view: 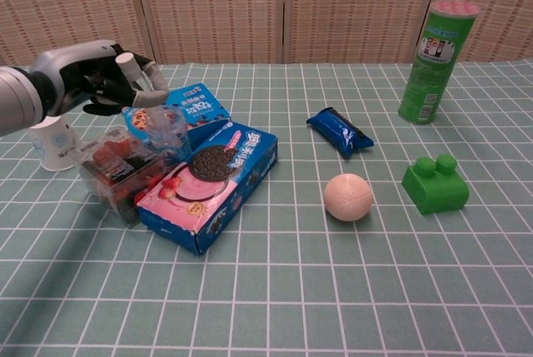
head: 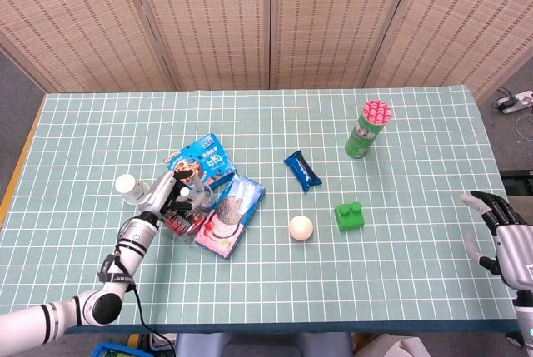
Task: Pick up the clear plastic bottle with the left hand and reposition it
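Head view first: the left hand (head: 171, 193) sits in the lower left of the frame, its fingers wrapped around the clear plastic bottle (head: 197, 200), which is wedged between a blue snack box (head: 200, 165) above it and a cookie box (head: 230, 213) to its right. A white paper cup (head: 127, 187) stands just left of the hand. Under the hand there's a clear container with red contents (head: 178, 222), partly hidden. Toward the middle of the green checked table (head: 275, 282) lie a dark blue snack packet (head: 302, 170), a pale ball (head: 301, 227) and a green toy brick (head: 351, 215) — all apart from one another. A green chip can (head: 367, 130) stands upright in the upper right. The right hand (head: 500, 232) hangs at the right edge, off the table, fingers spread and holding nothing.

Chest view now: the left hand (view: 96, 78) comes in from the upper left, and here the grip is plain — fingers curl over the bottle (view: 169, 126), which reads as tilted against the blue snack box (view: 187, 111). The bottle's base is hidden behind the cookie box (view: 212, 185), so I can't tell whether it touches the table. The paper cup (view: 53, 141) stands at the left edge, the clear container (view: 123, 170) just right of it. The packet (view: 339, 131), ball (view: 348, 196), brick (view: 435, 184) and chip can (view: 436, 61) fill the right half.
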